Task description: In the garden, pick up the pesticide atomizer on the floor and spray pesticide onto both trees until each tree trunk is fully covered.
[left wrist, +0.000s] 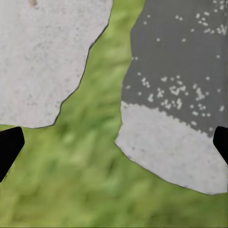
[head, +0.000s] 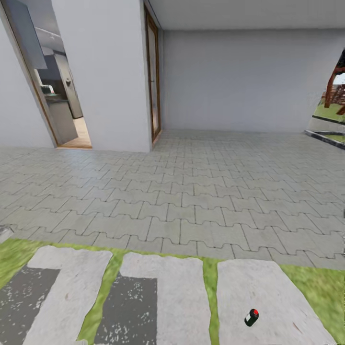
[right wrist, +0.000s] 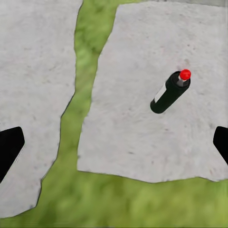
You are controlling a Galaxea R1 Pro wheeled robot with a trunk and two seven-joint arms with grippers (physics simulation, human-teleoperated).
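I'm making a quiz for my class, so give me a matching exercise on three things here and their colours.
Things:
1. atomizer body
2. atomizer cap
3. strips between the stepping stones

Colours:
A. green
B. black
C. red

Pairs: 1-B, 2-C, 3-A

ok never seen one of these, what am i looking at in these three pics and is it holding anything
These are simulator renders from a wheeled robot with two arms. The big picture comes from its head camera, looking down at a paved patio, stepping stones in grass, and a doorway. The small dark bottle with a red cap is the pesticide atomizer, standing on a stone. The other two come from cameras near each gripper. The right gripper looks at the atomizer; the left gripper looks at stone and grass. Both are open, holding nothing.
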